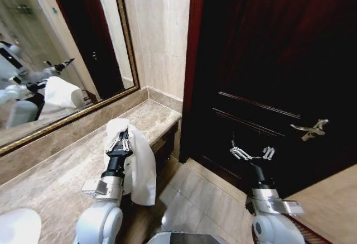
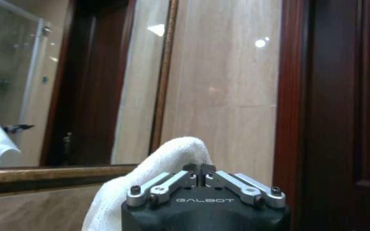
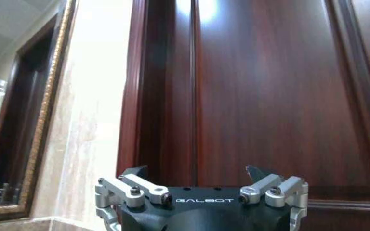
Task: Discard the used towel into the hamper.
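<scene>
One white terry towel (image 1: 136, 163) hangs pinched in the left gripper (image 1: 119, 143), lifted above the beige marble counter (image 1: 50, 182). The right gripper (image 1: 252, 153) waits spread by the dark wooden door (image 1: 279, 60). Dropping it remains.

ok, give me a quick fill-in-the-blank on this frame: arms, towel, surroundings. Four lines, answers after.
1. The left gripper is shut on a ____ terry-cloth towel.
2. The right gripper holds nothing; its fingers are ____.
3. The towel hangs beside the beige marble countertop, below a gold-framed ____ on the wall.
4. Ahead of the right gripper stands a dark reddish wooden ____ with a metal lever handle.

Answers: white; open; mirror; door
</scene>
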Available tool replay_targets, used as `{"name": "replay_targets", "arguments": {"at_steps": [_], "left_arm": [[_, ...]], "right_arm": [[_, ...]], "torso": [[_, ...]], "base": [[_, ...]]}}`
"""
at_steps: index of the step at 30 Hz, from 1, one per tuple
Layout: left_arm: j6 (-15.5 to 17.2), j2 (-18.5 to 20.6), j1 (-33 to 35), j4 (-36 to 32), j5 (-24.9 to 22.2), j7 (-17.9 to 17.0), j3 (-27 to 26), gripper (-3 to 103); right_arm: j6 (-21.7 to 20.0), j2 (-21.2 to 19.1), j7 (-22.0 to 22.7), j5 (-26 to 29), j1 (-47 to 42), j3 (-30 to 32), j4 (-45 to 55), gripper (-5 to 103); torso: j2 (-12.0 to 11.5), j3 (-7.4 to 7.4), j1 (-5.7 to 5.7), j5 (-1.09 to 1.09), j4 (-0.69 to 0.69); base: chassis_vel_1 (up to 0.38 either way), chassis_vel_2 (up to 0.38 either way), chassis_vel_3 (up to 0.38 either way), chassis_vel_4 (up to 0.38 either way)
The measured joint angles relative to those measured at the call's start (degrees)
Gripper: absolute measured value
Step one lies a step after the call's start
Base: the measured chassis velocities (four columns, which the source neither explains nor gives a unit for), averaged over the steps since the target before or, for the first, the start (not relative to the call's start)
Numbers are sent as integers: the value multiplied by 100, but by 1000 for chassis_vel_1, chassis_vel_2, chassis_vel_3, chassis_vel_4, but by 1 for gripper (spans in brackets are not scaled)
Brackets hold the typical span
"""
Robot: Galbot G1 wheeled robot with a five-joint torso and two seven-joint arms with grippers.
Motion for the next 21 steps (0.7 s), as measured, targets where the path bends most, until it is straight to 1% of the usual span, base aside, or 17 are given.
{"name": "replay_targets", "arguments": {"at_steps": [14, 21], "left_arm": [[-42, -3, 31, 133, 42, 248, 124, 2], [-47, 12, 102, 167, -21, 332, 349, 2]], "right_arm": [[48, 31, 7, -38, -94, -27, -15, 100], [54, 33, 27, -40, -86, -38, -39, 100]], "torso": [[0, 0, 0, 0, 0], [0, 0, 0, 0, -1]], "base": [[-88, -90, -96, -92], [-130, -133, -119, -128]]}}
